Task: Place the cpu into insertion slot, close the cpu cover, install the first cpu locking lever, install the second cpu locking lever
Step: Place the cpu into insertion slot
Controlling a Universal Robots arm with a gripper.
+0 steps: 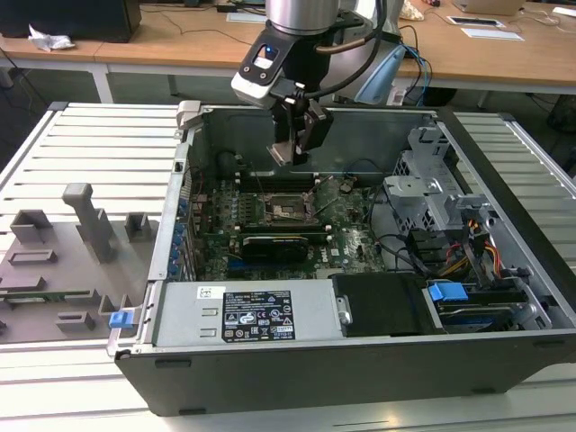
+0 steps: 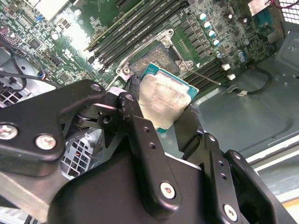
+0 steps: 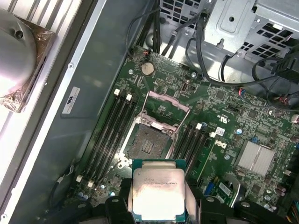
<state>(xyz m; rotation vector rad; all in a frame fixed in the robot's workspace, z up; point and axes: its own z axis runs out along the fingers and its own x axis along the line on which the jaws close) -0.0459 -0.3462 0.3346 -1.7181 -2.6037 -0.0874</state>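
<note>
My gripper [image 2: 162, 106] pinches the cpu [image 3: 158, 189] above the insertion slot [image 3: 148, 142] — if it comes down skewed, I risk bent pins.

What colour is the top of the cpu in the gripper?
The cpu top is silver-grey, with a thin green rim; best seen in the first wrist view.

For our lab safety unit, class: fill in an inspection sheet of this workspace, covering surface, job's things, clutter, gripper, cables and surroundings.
Surface: slatted grey table carries an open computer case.
Job's things: cpu held above the motherboard, unseated; insertion slot empty; cpu cover raised.
Clutter: grey fixture tray at the exterior view's left of the case.
Grippers: the one gripper shut on the cpu, above the slot.
Cables: black cables and an orange-yellow bundle inside the case.
Surroundings: wooden desks behind.
</note>
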